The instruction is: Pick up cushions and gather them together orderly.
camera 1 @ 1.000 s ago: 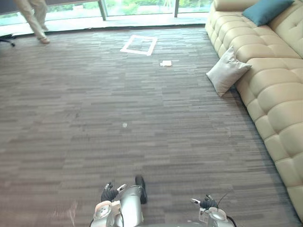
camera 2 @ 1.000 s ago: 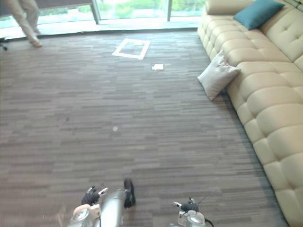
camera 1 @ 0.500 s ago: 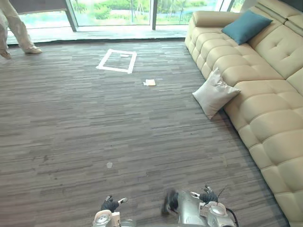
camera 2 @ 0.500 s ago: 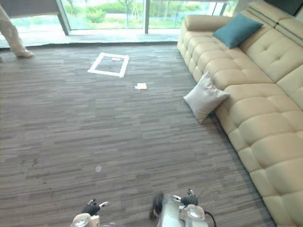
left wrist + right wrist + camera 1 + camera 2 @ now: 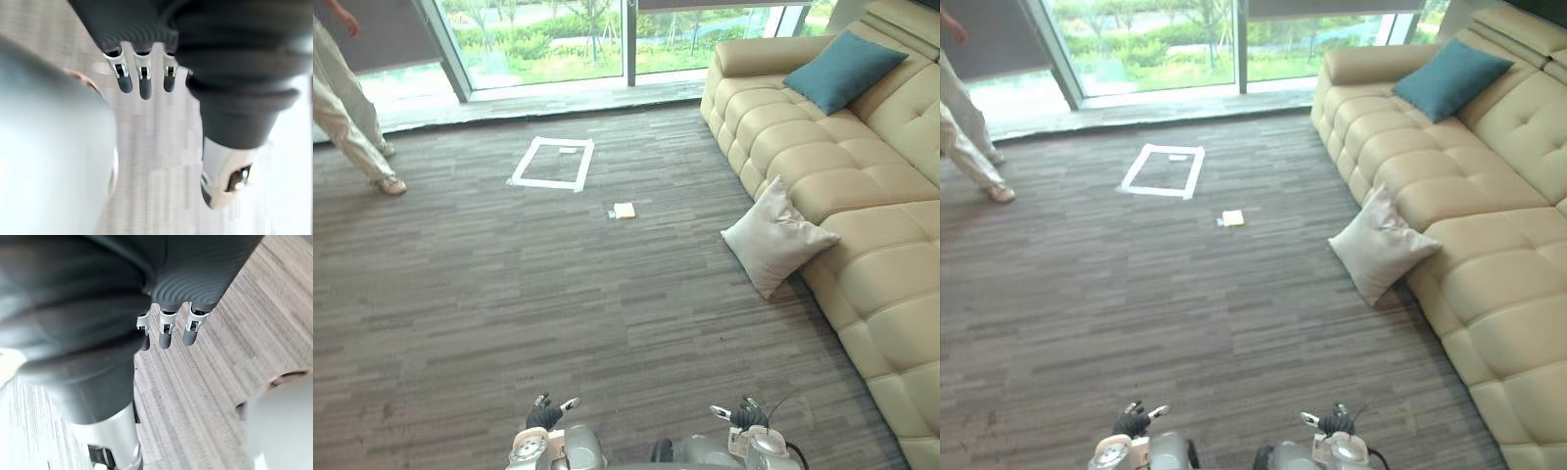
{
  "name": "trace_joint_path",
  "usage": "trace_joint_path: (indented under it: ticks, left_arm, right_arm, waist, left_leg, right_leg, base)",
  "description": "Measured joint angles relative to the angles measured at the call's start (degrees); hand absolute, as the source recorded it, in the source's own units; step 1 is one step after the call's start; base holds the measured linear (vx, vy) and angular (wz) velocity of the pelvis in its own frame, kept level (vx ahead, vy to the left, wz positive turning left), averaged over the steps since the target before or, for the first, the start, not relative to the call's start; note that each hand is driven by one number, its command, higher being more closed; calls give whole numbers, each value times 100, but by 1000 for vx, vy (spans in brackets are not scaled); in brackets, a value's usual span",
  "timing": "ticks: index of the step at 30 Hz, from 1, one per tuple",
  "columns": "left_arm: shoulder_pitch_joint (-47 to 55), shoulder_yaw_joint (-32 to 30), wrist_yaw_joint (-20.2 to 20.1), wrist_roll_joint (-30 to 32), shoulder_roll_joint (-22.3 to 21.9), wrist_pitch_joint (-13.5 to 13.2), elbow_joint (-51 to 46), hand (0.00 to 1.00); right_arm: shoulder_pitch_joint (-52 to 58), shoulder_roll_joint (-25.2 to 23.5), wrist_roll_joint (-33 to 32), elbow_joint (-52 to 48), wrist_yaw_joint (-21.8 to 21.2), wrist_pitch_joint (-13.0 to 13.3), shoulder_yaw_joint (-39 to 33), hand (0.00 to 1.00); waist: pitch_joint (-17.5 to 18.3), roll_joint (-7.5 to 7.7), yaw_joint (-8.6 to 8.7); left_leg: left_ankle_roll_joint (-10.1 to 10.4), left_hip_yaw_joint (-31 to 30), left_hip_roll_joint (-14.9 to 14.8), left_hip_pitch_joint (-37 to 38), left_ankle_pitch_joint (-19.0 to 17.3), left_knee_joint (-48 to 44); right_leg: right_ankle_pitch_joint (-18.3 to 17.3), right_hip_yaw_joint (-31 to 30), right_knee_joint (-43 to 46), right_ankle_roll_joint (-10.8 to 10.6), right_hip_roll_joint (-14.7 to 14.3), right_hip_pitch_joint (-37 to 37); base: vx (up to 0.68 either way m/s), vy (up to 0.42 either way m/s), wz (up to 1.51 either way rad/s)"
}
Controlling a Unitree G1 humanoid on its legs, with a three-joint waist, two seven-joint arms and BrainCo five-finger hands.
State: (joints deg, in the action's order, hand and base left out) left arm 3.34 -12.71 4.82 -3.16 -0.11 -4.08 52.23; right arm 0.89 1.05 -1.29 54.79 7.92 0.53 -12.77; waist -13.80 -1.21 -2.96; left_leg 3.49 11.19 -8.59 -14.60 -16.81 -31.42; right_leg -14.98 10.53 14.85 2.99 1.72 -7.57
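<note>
A tufted cream sofa has the smooth, faintly glossy look of leather, set off by the matt, rough-woven grey carpet. The pale cushion is soft cloth with a slight sheen and the teal cushion plain matt cloth; white tape and a scrap of paper look flat and dull. The left hand and right hand show smooth silver fingers with matt dark tips, under ribbed, rubbery covers.

Held low, left hand and right hand, fingers straight and relaxed, holding nothing
</note>
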Motion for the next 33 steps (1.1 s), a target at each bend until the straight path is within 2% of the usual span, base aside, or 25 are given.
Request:
trace_joint_path:
  ticks: [2, 3, 4, 5, 6, 8, 10, 11, 13, 15, 16, 18, 19, 20, 21, 22, 23, 24, 25, 26, 27, 28, 30, 32, 33]
  left_arm:
    - [44, -11, 15, -121, -20, -52, -31, 0]
    - [116, -78, 21, -199, -2, -51, -57, 0]
    - [186, -172, 23, -216, 41, -53, -115, 0]
    - [188, -207, 27, -209, 101, -45, -107, 0]
    - [186, -211, 27, -215, 141, -38, -94, 0]
    - [167, -190, 51, -214, 212, 6, -17, 0]
    - [167, -146, 73, -211, 214, 65, 98, 0]
    - [149, -53, 75, -206, 242, 78, 191, 0]
    - [114, 51, 67, -196, 266, 85, 276, 0]
    - [67, 125, 67, -157, 277, 105, 379, 0]
    - [31, 164, 65, -146, 273, 108, 461, 0]
    - [-4, 343, 57, -132, 263, 128, 586, 0]
    - [6, 385, 43, -73, 270, 135, 579, 0]
    - [17, 358, 29, -8, 297, 136, 577, 0]
    - [-24, 335, 25, 43, 185, 149, 631, 0]
    - [-16, 314, 10, 81, 93, 139, 625, 0]
    - [-21, 314, 5, 89, 47, 140, 623, 0]
    - [-17, 281, -12, 112, -65, 143, 539, 0]
    - [-26, 233, -12, 144, -72, 151, 496, 0]
    - [-24, 190, -12, 147, -69, 159, 426, 0]
    - [13, 52, -15, 148, -81, 154, 281, 0]
    - [55, 23, -12, 146, -78, 145, 173, 0]
    - [93, 25, -12, 140, -16, 118, 69, 0]
    - [109, 13, -6, 122, -10, 78, -18, 0]
    - [111, 13, -4, 72, -25, 59, -69, 0]
  right_arm:
    - [77, 10, -6, 18, 21, 0, 29, 0]
    - [89, -34, -10, 16, 51, -9, 133, 0]
    - [182, -110, -9, 11, 64, -7, 190, 0]
    - [219, -206, -6, -15, 68, -3, 219, 0]
    - [240, -279, 2, -39, 67, -1, 228, 0]
    - [267, -283, 9, -143, 53, -8, 213, 0]
    - [289, -284, 19, -250, 26, 21, 182, 0]
    - [301, -290, 27, -330, -4, 42, 190, 0]
    - [303, -287, 74, -397, -22, 51, 203, 0]
    - [246, -258, 132, -411, -33, 51, 181, 0]
    - [202, -203, 132, -421, -51, 50, 181, 0]
    - [111, -87, 133, -417, -63, 39, 182, 0]
    - [132, -62, 142, -394, -60, 31, 181, 0]
    - [240, -73, 143, -378, -59, 19, 174, 0]
    - [256, 44, 127, -392, -77, 14, 92, 0]
    - [211, 121, 138, -391, -56, 12, 40, 0]
    - [223, 127, 128, -390, -59, 13, 0, 0]
    - [214, 112, 131, -432, -56, 17, -62, 0]
    - [213, 124, 131, -429, -61, 12, -47, 0]
    - [214, 127, 129, -430, -53, 4, -49, 0]
    - [237, 118, 127, -411, -27, -33, -43, 0]
    - [258, 96, 121, -388, -23, -37, 25, 0]
    - [277, 45, 114, -385, -18, -47, 35, 0]
    - [311, 15, 100, -377, -2, -55, -11, 0]
    - [333, 16, 63, -375, 9, -59, -17, 0]
  waist:
    - [20, -8, -34]
    - [132, 91, -58]
    - [295, 206, -59]
    - [386, 352, -73]
    - [413, 427, -79]
    - [395, 458, -84]
    - [358, 398, -38]
    - [364, 385, -8]
    - [365, 370, 7]
    - [360, 332, 28]
    - [323, 271, 45]
    - [240, 133, 110]
    - [242, 149, 130]
    - [273, 258, 135]
    - [242, 100, 160]
    - [253, -43, 164]
    - [261, -73, 212]
    - [233, -207, 289]
    - [209, -249, 287]
    - [169, -251, 278]
    - [150, -245, 242]
    - [109, -175, 210]
    - [93, -92, 208]
    - [116, -40, 91]
    - [110, -33, 37]
  left_leg:
    - [186, -389, 123, -44, 484, 898]
    - [89, -361, 150, 3, 976, 786]
    - [-43, -208, 205, -18, 950, 603]
    - [-94, 21, 212, 9, 680, 451]
    - [-132, 205, 201, 114, 581, 425]
    - [-254, 664, 208, 642, 242, 461]
    - [-248, 881, 208, 1229, -22, 567]
    - [-221, 1067, 206, 1648, -97, 798]
    - [-203, 1259, 205, 1969, -94, 1117]
    - [-136, 1554, 194, 2414, -53, 1567]
    - [-96, 1653, 171, 2598, -31, 1754]
    - [-9, 1717, 94, 2876, 18, 2010]
    - [79, 1726, 170, 3033, 67, 2171]
    - [111, 1675, 319, 3222, 51, 2255]
    - [218, 1626, 263, 3429, -2, 2259]
    - [382, 1610, 134, 3429, 90, 2088]
    - [434, 1521, 112, 3361, 120, 1855]
    - [500, 1277, -237, 2989, 174, 773]
    - [496, 1121, -460, 2727, 319, 15]
    - [391, 916, -668, 2417, 526, -831]
    - [400, 754, -970, 1929, 510, -2184]
    - [410, 708, -1055, 1597, 414, -2759]
    - [279, 739, -1058, 1185, 276, -2750]
    - [85, 703, -925, 568, 106, -1662]
    - [64, 588, -800, 399, 93, -1140]
  right_leg:
    - [-339, -316, 134, -201, 49, -152]
    - [-512, -590, 212, -338, 132, -180]
    - [-542, -807, 223, -387, 236, -165]
    - [-514, -894, 452, -406, 356, -93]
    - [-450, -887, 830, -470, 458, 97]
    - [-76, -664, 2486, -706, 850, 774]
    - [-27, -175, 3553, -700, 1144, 1113]
    - [-80, 189, 3900, -615, 1280, 1369]
    - [-165, 565, 3813, -566, 1312, 1651]
    - [-211, 1116, 2995, -563, 1270, 2076]
    - [-130, 1323, 2426, -479, 1142, 2258]
    - [255, 1544, 1549, -307, 817, 2413]
    - [795, 1603, 967, -118, 648, 2400]
    - [1399, 1588, 670, 142, 638, 2349]
    - [1182, 1598, 975, 484, 603, 2332]
    - [935, 1611, 1130, 488, 572, 2324]
    - [740, 1641, 1137, 469, 569, 2265]
    - [537, 1661, 1113, 412, 405, 2077]
    - [464, 1639, 1038, 411, 315, 1918]
    - [412, 1624, 933, 437, 202, 1723]
    - [340, 1523, 670, 460, -33, 1295]
    - [265, 1431, 463, 455, -126, 927]
    - [191, 1306, 247, 399, -171, 613]
    - [133, 1028, 43, 265, -199, 325]
    - [104, 907, -20, 215, -185, 182]
  base:
    - [421, 292, -95]
    - [509, 375, -110]
    - [654, 420, -120]
    - [548, 314, -101]
    - [505, 268, -96]
    - [441, 263, -92]
    - [403, 213, -74]
    - [416, 183, -65]
    - [325, 111, -44]
    - [420, 61, -50]
    - [491, 3, -40]
    - [434, -35, -25]
    - [487, -98, -8]
    - [510, -121, -13]
    - [525, -132, -17]
    - [403, -122, -13]
    - [465, -186, -7]
    - [424, -234, -1]
    - [415, -207, -7]
    - [385, -158, -29]
    - [363, -124, -47]
    - [347, -118, -56]
    - [290, -97, -39]
    - [379, -25, -62]
    - [375, 65, -63]
